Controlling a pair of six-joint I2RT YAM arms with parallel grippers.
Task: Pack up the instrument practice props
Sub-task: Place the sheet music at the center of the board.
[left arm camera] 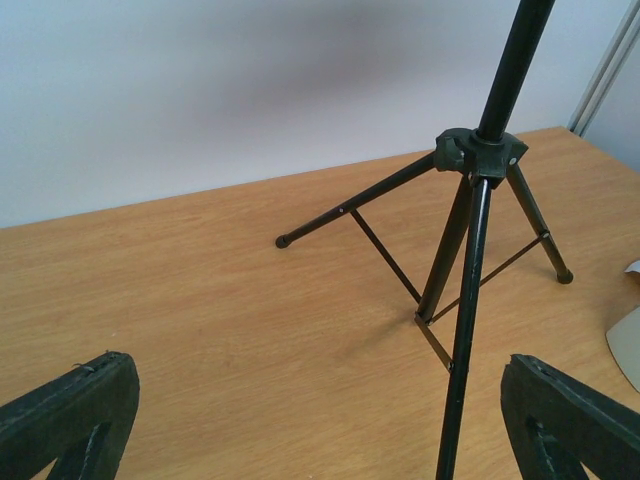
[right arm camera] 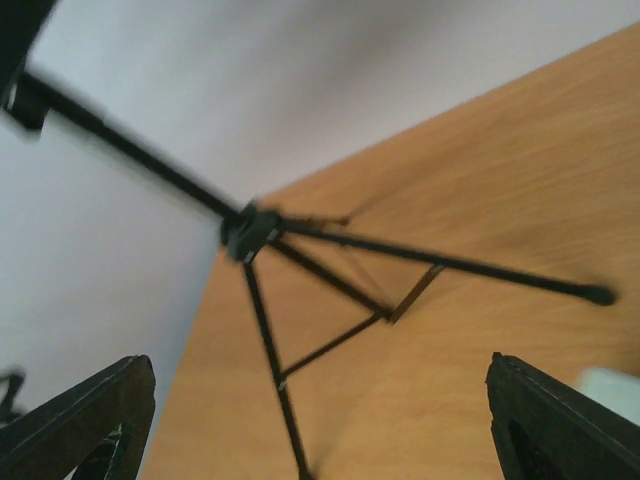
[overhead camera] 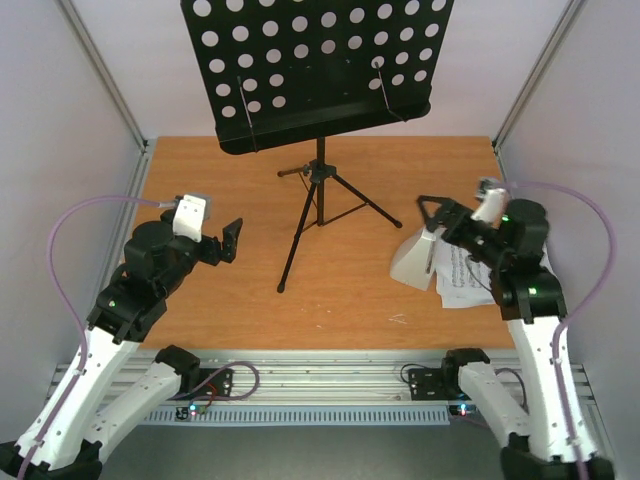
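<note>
The black music stand rises mid-table, its round-holed desk (overhead camera: 320, 70) high at the back and its tripod legs (overhead camera: 322, 215) spread on the wood. The white pyramid metronome (overhead camera: 412, 262) sits at the right, against the left edge of the printed sheet of music (overhead camera: 468, 282). My right gripper (overhead camera: 440, 215) hovers just above the metronome, open and holding nothing. In its wrist view the blurred tripod (right arm camera: 300, 270) lies beyond the open right gripper (right arm camera: 320, 420). My left gripper (overhead camera: 232, 240) is open left of the stand. Its wrist view shows the near tripod leg (left arm camera: 465, 300) just inside the right finger of the left gripper (left arm camera: 320, 420).
The wooden table (overhead camera: 200, 200) is boxed in by white walls and slanted metal frame posts (overhead camera: 100, 70) at both back corners. A pale shape, likely the metronome (left arm camera: 628, 345), shows at the right edge of the left wrist view.
</note>
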